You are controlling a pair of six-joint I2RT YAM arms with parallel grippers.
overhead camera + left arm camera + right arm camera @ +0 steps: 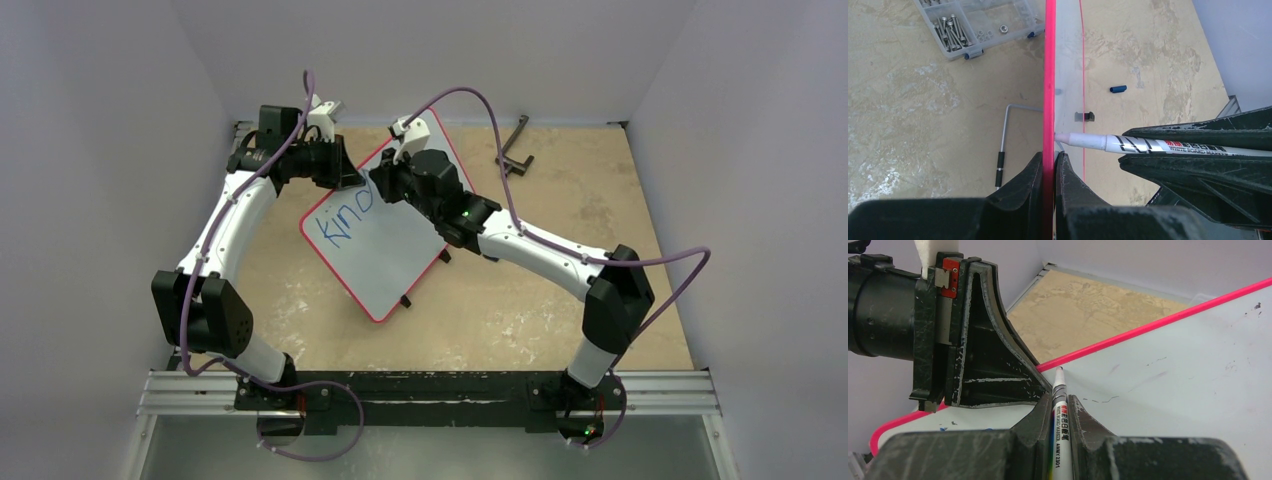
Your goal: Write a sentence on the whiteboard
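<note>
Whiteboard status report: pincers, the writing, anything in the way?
Left pincer shut on whiteboard rim. Right pincer shut on marker, tip at board. Sentence shows "Kind" only. Left pincer crowds the tip.

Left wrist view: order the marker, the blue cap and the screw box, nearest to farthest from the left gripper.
1. Marker, just right of the left gripper.
2. Blue cap, on the table, right of the whiteboard.
3. Screw box, far upper left.

Open over right of table [520,320], bar black tool [514,150] at back; blocked centre-left by board [385,255], box [980,25] near it.
</note>
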